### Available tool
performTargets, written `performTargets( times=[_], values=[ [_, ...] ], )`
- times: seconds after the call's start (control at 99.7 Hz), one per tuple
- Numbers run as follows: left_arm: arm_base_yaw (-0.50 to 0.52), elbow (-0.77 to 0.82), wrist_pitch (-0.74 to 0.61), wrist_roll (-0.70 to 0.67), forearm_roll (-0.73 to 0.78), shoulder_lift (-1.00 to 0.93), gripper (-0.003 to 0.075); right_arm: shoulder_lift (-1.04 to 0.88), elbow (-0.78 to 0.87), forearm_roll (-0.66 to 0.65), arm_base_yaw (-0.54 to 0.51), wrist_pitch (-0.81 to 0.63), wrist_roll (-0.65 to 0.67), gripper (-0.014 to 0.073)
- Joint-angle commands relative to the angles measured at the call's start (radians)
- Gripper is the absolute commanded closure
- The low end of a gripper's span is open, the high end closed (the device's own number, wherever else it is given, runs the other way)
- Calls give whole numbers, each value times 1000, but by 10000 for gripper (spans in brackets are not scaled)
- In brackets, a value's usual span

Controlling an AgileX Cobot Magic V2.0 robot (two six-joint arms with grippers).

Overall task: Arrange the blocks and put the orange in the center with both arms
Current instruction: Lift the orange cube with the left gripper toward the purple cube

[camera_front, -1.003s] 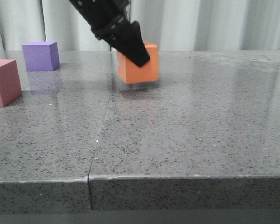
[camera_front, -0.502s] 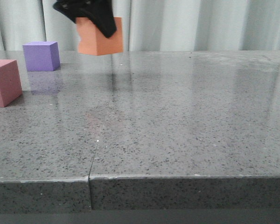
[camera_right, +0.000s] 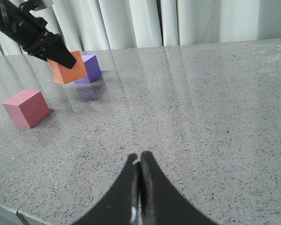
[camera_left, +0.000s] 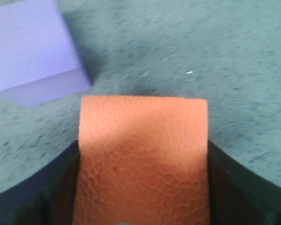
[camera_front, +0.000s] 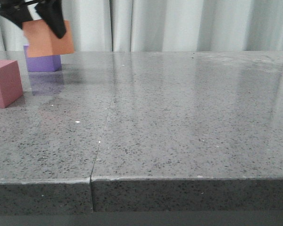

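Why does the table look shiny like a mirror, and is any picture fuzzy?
Front view: the polished table reflects the curtain light, and the purple cube shows a faint reflection. Left wrist view: the orange cube sits very close, its far edge soft, the purple cube slightly blurred. Right wrist view: the shut right gripper is dark against a pale sheen.

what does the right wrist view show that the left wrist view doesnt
Only the right wrist view shows the pink block, the curtains, the left gripper seen from outside, and the right gripper with its jaws shut on nothing. Only the left wrist view shows the pitted texture on the orange block up close, wedged between the left jaws. Both show the orange block held off the table and the purple block close beside it.
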Motion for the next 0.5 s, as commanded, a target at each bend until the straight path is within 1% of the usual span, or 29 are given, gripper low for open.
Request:
performTargets(
  times=[0.0,0.13,0.281,0.492],
  values=[
    [11,-3,-33,-55,29,-70,426,7,-27,-18,-2,-80,-11,661],
    [27,42,-44,-102,86,-80,426,7,-27,-18,-2,-80,-11,661],
    [39,83,-65,-193,152,-85,426,7,-27,-18,-2,-80,-11,661],
    [39,129,-131,-297,226,-85,426,7,-27,-18,-2,-80,-11,661]
  ],
)
